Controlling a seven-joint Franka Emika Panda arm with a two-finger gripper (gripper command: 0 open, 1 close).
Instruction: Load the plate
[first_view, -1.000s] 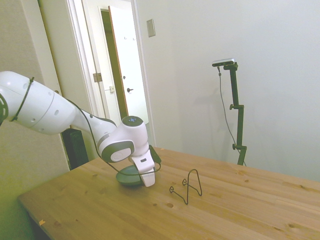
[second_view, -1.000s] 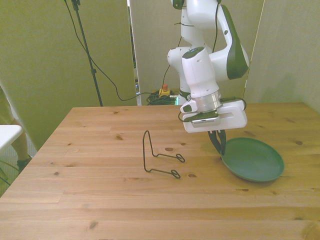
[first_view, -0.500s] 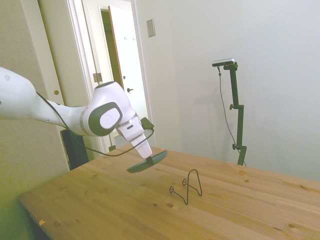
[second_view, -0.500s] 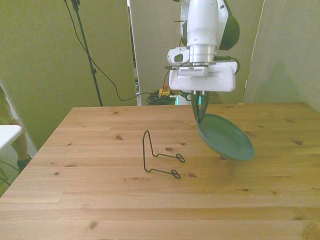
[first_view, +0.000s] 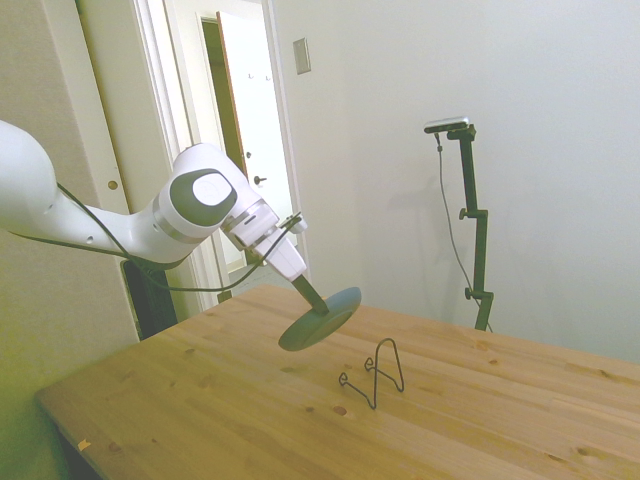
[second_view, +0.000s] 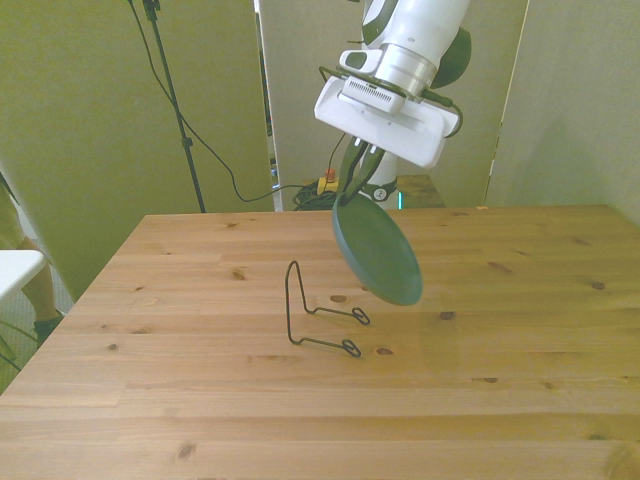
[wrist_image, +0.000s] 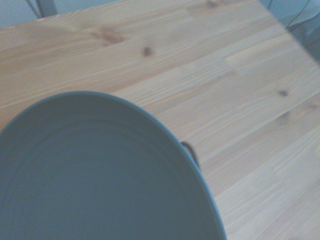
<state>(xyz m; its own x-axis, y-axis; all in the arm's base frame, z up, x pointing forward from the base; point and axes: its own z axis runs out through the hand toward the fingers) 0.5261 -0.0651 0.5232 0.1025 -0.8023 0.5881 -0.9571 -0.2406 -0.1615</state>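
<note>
- On the wooden counter nothing touches the plate; the boards run wide and bare around the wire stand, with a doorway and pale walls behind in the side view
- The white arm reaches in above the counter, wrist angled down toward the stand
- The plate, grey-teal and round, hangs in the air off the counter, tilted steeply with its upper rim in the tool and its lower edge nearest the boards; in the front view it sits just above and toward the front view's right of the stand; in the wrist view it fills the lower left of the picture over the wood
- The tool is clamped on the plate's upper rim, its dark fingers pinching the edge
- The thin black wire stand rests upright on the counter, apart from the plate, a bit of its wire peeping past the rim in the wrist view
</note>
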